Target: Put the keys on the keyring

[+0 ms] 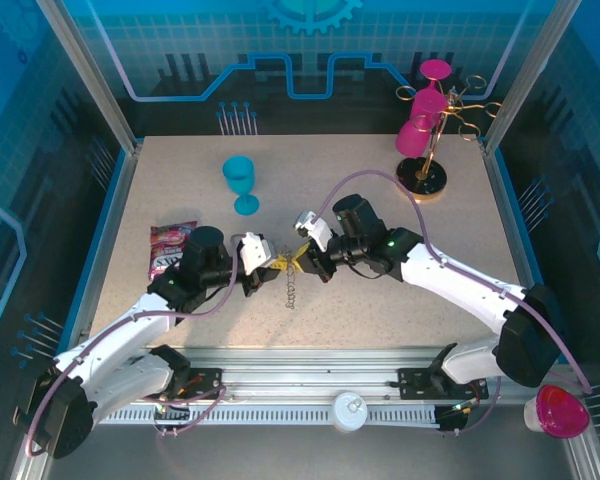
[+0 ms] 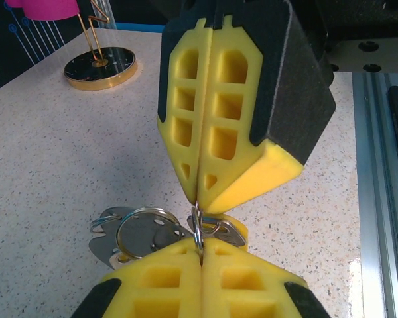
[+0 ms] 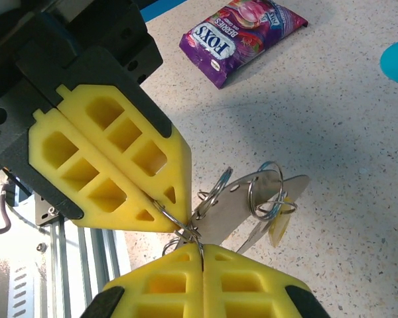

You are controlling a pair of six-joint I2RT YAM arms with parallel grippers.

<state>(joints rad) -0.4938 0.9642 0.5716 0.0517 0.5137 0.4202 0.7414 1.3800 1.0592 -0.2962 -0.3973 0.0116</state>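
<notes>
Left and right jaws meet tip to tip, both pinching the keyring (image 2: 198, 230), with the keys (image 2: 152, 240) just beside, equally near either arm.

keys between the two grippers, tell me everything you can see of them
Flat silver metal keys, bunched and fanned, with small holes and thin wire rings threaded through; a yellow piece shows at one edge. They hang over the speckled table from a ring pinched by the shut left fingers and right fingers, tip to tip.
</notes>
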